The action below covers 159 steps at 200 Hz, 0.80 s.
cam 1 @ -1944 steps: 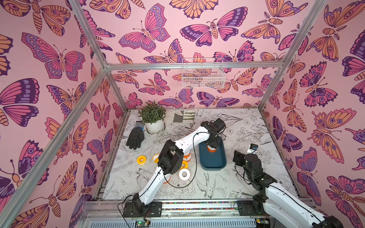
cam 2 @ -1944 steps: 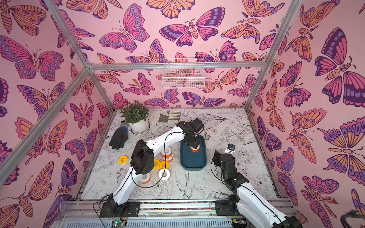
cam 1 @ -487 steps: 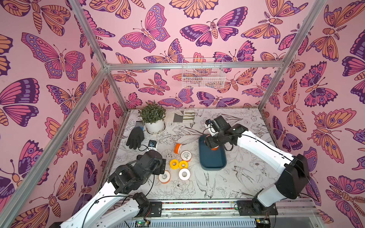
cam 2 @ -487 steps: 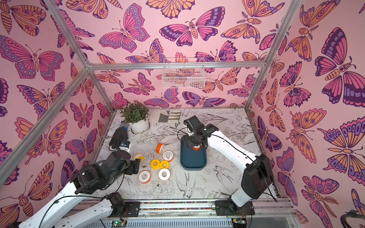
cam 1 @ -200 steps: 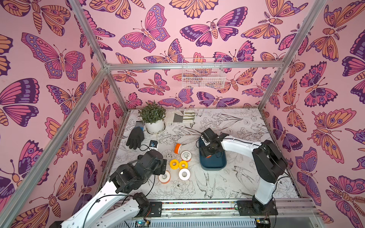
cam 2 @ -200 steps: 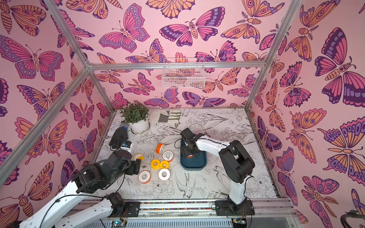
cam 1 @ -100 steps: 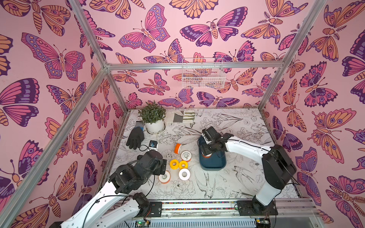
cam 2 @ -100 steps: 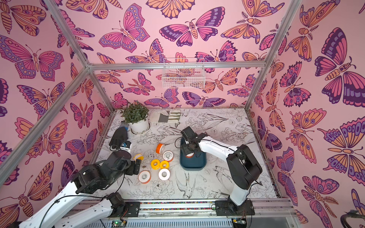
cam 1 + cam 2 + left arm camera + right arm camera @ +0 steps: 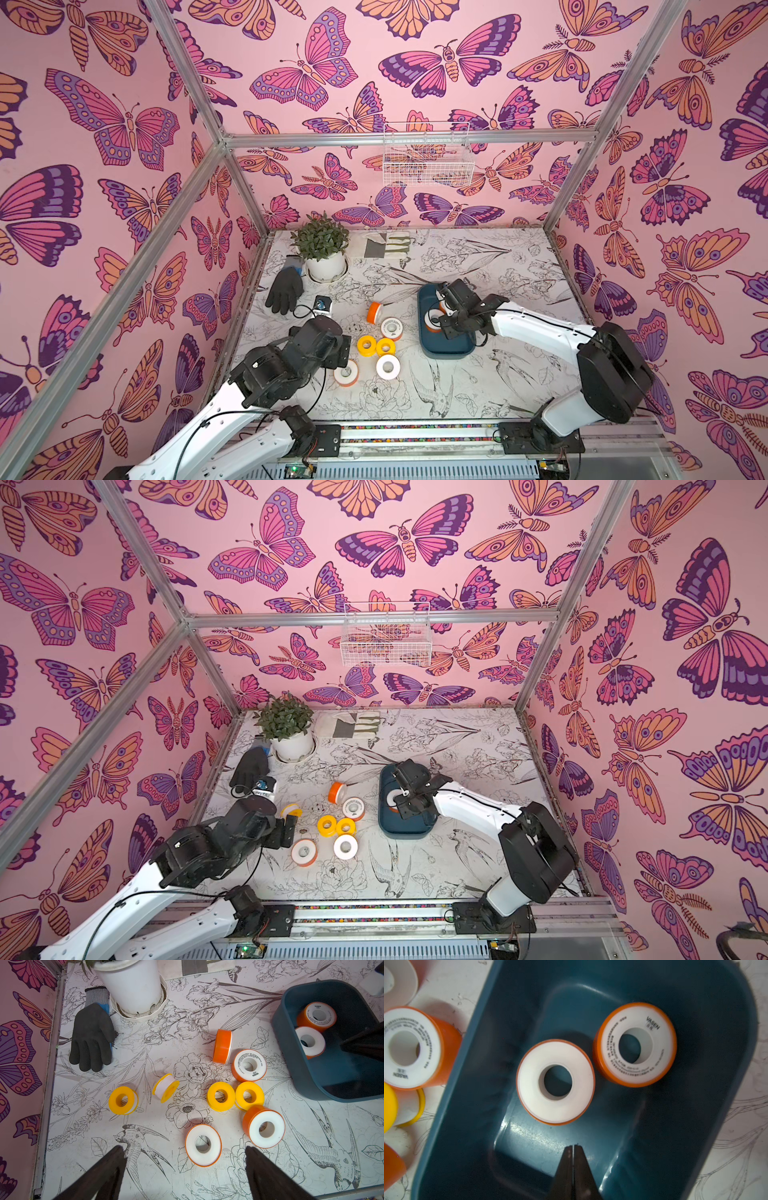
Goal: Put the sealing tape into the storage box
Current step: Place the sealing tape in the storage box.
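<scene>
With two sealing tape rolls (image 9: 529,1084) in the storage box (image 9: 467,1064), right pincer (image 9: 573,1147) closed empty, open left pincer (image 9: 184,1148) should probably grasp another.

Plant: small green leafy plant in a round white pot (image 9: 325,266), upright in the far left corner.
Dark glove: black rubber-coated work glove (image 9: 284,291), flat, just beside the pot.
Light glove: white-and-grey fabric glove (image 9: 386,245), flat by the back wall.
Basket: white wire basket (image 9: 428,160), hung on the back wall.
Counter: white counter printed with line-drawn flowers (image 9: 498,266).
</scene>
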Tool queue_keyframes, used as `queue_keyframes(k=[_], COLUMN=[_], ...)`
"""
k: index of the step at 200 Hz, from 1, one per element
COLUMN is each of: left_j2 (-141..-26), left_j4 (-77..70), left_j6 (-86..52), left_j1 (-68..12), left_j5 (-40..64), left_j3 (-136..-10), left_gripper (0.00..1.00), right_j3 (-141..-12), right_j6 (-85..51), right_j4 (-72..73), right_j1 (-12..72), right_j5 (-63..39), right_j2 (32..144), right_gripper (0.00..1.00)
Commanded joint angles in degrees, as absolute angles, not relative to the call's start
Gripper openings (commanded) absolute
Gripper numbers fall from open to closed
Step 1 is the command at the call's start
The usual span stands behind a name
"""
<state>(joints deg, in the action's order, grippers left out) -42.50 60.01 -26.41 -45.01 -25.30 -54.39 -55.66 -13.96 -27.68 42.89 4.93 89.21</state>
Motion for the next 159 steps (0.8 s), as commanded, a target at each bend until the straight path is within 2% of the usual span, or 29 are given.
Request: queue_keyframes(k=[1,159], left_j2=[-42.76,-43.06], left_j4=[59.94,59.94], left_j6=[-26.4,-26.39], left_j1=[-44.74,-44.65], left_j5=[-25.74,-25.4], left_j3=[-53.53,-53.53], left_gripper=[0.94,0.94], right_j3=[-55.63,-61.45], right_j6=[-15.24,-15.38], right_j4=[-27.11,-26.44], right_j1=[43.09,43.15], right_j5=[1.54,3.43], right_j2=[91.43,100.55], right_gripper=[0.09,0.09])
